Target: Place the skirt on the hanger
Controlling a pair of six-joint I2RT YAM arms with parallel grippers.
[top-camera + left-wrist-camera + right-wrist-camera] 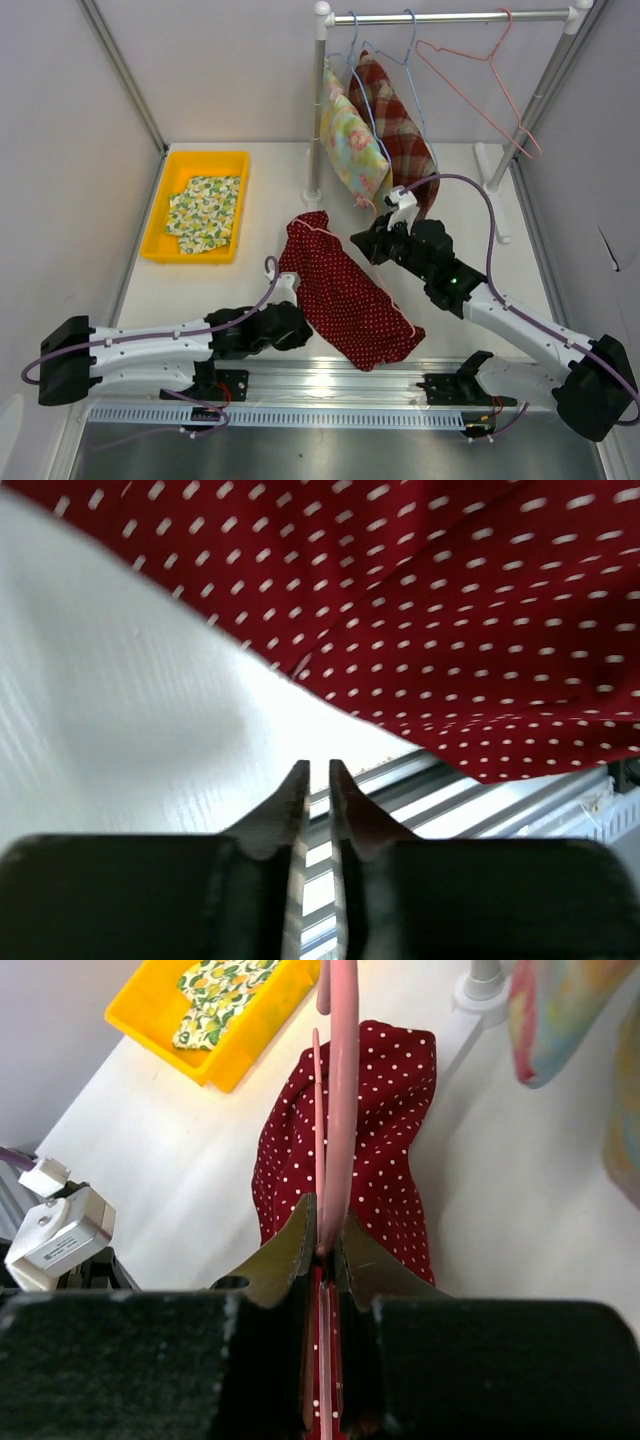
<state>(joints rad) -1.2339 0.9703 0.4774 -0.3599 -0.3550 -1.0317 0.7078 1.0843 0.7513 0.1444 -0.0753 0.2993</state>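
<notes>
Presently: skirt [345,295], soft, limp; likely best taken at its twelve-o'clock end. Right claw [325,1245] pinches hanger [343,1080]; left claw [318,780] barely parted, empty.

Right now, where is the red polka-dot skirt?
In the top view, the skirt lies on the table between the left gripper and the right gripper, which grips a pink hanger.

I can read no word, brand or number anywhere in my views. The only candidate is in my right wrist view at about eight o'clock: a small white block [62,1243] with a grey label on its face. The print on that label is too small and blurred for me to make out.
</notes>
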